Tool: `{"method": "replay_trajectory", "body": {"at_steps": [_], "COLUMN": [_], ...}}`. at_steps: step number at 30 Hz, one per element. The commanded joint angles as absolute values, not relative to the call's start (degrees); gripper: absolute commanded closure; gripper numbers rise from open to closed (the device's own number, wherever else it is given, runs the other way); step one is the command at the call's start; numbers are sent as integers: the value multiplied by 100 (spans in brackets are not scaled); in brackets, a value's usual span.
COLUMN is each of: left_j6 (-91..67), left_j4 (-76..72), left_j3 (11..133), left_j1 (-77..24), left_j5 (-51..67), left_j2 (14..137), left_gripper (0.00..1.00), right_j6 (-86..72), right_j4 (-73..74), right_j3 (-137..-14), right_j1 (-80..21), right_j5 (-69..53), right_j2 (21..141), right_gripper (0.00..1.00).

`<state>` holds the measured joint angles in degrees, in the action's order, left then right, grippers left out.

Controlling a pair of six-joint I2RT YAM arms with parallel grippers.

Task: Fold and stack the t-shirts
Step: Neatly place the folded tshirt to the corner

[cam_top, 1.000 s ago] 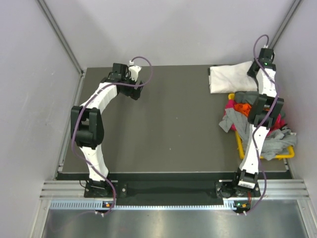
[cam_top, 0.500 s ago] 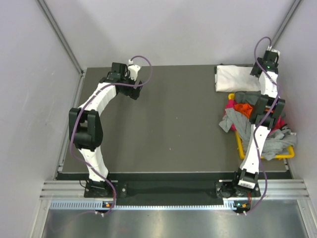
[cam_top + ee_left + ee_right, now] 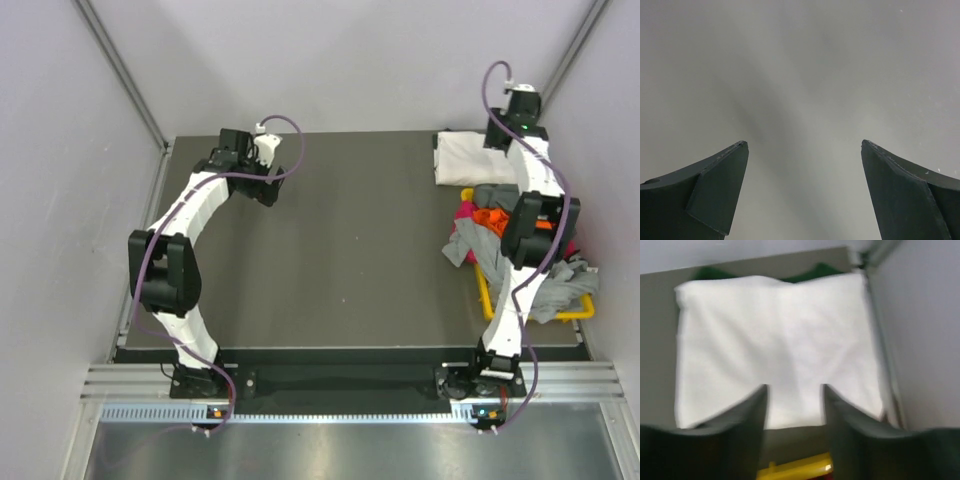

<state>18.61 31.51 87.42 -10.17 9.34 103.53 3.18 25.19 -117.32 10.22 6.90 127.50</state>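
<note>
A folded white t-shirt (image 3: 470,158) lies flat at the table's far right corner; in the right wrist view (image 3: 775,345) it shows dark green parts at its far edge. My right gripper (image 3: 505,135) hovers above its near edge, open and empty, fingers (image 3: 752,412) apart. A heap of grey (image 3: 480,250), orange (image 3: 490,218) and pink t-shirts fills the yellow bin (image 3: 485,290) at the right. My left gripper (image 3: 262,180) is open and empty over bare table at the far left; its view shows only grey surface between the fingertips (image 3: 735,160).
The yellow bin's edge (image 3: 795,467) lies just near the white shirt. A grey wall and metal post (image 3: 875,255) close the far right corner. Walls stand on the left, back and right of the dark table (image 3: 340,250).
My right gripper has let go of the white shirt and lifted, swinging back over it. The shirt slid right into the corner. The left arm shifted slightly.
</note>
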Motion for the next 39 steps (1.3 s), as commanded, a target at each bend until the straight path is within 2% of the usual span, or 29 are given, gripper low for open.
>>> {"method": "replay_trajectory", "body": {"at_steps": [1, 3, 4, 6, 7, 11, 15, 25, 36, 39], "left_j6": [2021, 2039, 2039, 2030, 2013, 2004, 2013, 1969, 1995, 2091], "left_j4": [3024, 3032, 3032, 3015, 2997, 2979, 2953, 2892, 2953, 3040], "left_j3": [8561, 8526, 8491, 8438, 8385, 8271, 8218, 8209, 8139, 8077], "left_j1": [-958, -941, -914, -897, -879, -861, -844, -791, -782, -782], "left_j5": [949, 967, 975, 1010, 1028, 1090, 1090, 1151, 1143, 1178], "left_j2": [9923, 9897, 9896, 9870, 9853, 9800, 9800, 9800, 9774, 9712], "left_gripper": [1, 1, 1, 1, 1, 1, 1, 1, 1, 1], "right_j6": [317, 246, 220, 123, 80, -237, -606, -826, -677, -598], "right_j4": [2373, 2373, 2373, 2356, 2355, 2452, 2575, 3059, 3067, 3006], "right_j3": [-11225, -11180, -11188, -11223, -11267, -11478, -11663, -11611, -11426, -11260], "right_j1": [327, 151, 97, 44, 44, -193, -115, -44, 176, 158], "right_j5": [28, -646, -790, -966, -1045, -1380, -776, 711, 712, 101], "right_j2": [12489, 12585, 12699, 12840, 12980, 13315, 13605, 13685, 13272, 13105], "right_gripper": [65, 72, 78, 81, 87, 92, 97, 100, 100, 94]}}
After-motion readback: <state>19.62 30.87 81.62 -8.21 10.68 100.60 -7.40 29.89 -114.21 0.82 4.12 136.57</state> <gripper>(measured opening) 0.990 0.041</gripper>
